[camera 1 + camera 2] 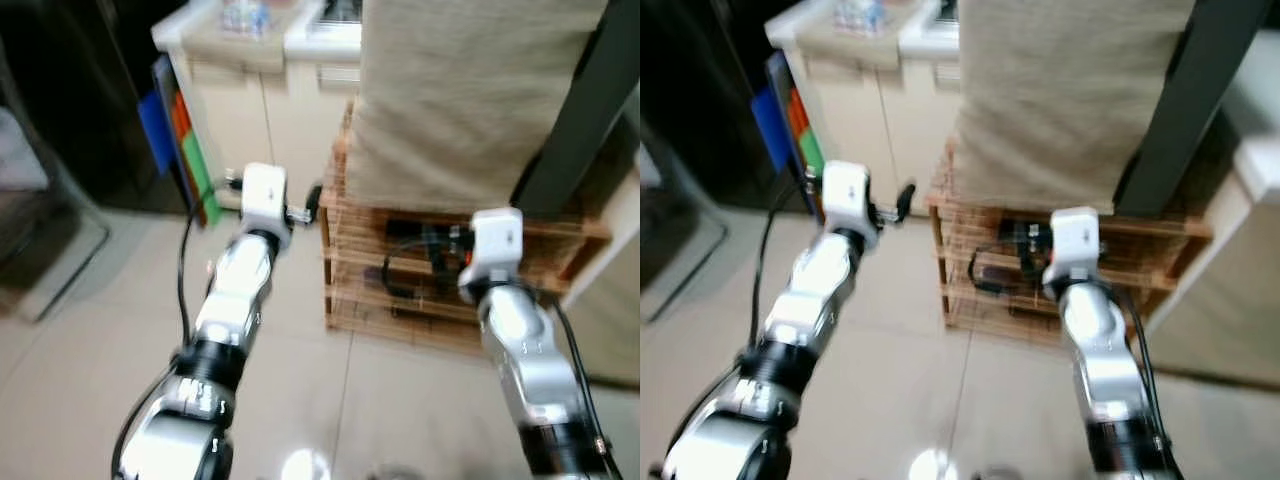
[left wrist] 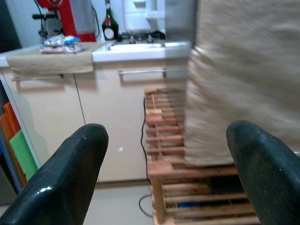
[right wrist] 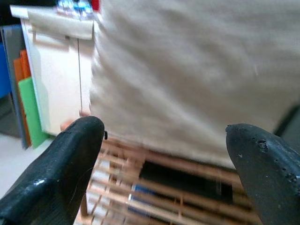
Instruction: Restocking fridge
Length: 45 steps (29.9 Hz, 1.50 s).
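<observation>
No fridge can be made out with certainty; dark tall surfaces stand at ten o'clock and at two o'clock, too blurred to be identified. A wooden slatted rack (image 1: 400, 290) is seen at twelve o'clock, holding a tall box draped with a beige cloth (image 1: 460, 100). Cream cabinets (image 2: 70, 126) stand at eleven o'clock, with coloured boards (image 1: 185, 140) leaned beside them. The left gripper (image 2: 164, 178) is held out with fingers (image 2: 70, 173) spread wide, nothing between them. The right gripper (image 3: 164, 173) is likewise held apart and empty, pointed at the rack.
</observation>
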### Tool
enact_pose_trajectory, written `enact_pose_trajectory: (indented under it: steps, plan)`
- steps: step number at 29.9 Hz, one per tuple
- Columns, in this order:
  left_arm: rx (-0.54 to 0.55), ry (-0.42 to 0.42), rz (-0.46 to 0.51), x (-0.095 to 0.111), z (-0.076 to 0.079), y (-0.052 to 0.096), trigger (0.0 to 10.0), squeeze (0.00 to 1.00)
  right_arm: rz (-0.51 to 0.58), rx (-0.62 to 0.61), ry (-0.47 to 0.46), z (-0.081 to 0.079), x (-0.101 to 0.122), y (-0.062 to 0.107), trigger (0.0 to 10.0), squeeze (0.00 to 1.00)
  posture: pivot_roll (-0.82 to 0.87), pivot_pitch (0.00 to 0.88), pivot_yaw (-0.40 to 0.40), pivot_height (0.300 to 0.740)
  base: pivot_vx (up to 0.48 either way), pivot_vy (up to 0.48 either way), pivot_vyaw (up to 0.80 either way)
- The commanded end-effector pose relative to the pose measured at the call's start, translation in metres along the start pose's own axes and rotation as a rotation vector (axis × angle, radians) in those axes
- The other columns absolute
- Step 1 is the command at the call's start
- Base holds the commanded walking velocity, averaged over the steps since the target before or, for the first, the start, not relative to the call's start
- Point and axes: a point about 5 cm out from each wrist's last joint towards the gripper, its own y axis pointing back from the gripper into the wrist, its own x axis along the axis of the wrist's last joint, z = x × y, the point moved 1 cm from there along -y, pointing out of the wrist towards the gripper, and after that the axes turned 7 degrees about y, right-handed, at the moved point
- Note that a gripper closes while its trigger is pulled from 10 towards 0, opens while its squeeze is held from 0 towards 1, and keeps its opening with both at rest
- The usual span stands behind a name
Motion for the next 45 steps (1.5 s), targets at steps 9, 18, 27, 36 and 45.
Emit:
enact_pose_trajectory:
  steps: [9, 18, 27, 36, 45]
  plan:
    - [0.087, -0.001, -0.039, -0.007, -0.024, 0.004, 10.0, 0.0, 0.018, 0.015, -0.033, 0.0, 0.005, 0.001, 10.0, 0.0, -0.18, 0.0, 0.022, 0.74, 0.267, 0.351, -0.18]
    - [0.057, -0.031, -0.053, -0.008, -0.036, 0.008, 10.0, 0.0, 0.033, -0.087, -0.065, 0.016, 0.002, 0.014, 10.0, 0.0, -0.18, 0.004, 0.08, 0.74, 0.0, 0.424, -0.78]
    - [-0.028, -0.076, -0.062, -0.01, -0.024, 0.011, 10.0, 0.0, -0.004, -0.132, -0.072, 0.014, -0.01, 0.018, 10.0, 0.0, -0.16, 0.0, 0.106, 0.74, 0.0, 0.373, -0.44]
    - [-0.106, -0.022, 0.041, -0.001, -0.007, 0.028, 10.0, 0.0, 0.03, -0.172, -0.086, 0.016, -0.006, 0.013, 10.0, 0.0, -0.13, 0.0, 0.109, 0.74, 0.191, 0.0, 0.0]
    - [-0.053, 0.083, 0.146, 0.017, -0.013, 0.027, 10.0, 0.0, 0.107, -0.168, -0.075, 0.017, 0.008, 0.007, 10.0, 0.0, -0.14, 0.0, 0.09, 0.74, 0.46, 0.0, 0.0]
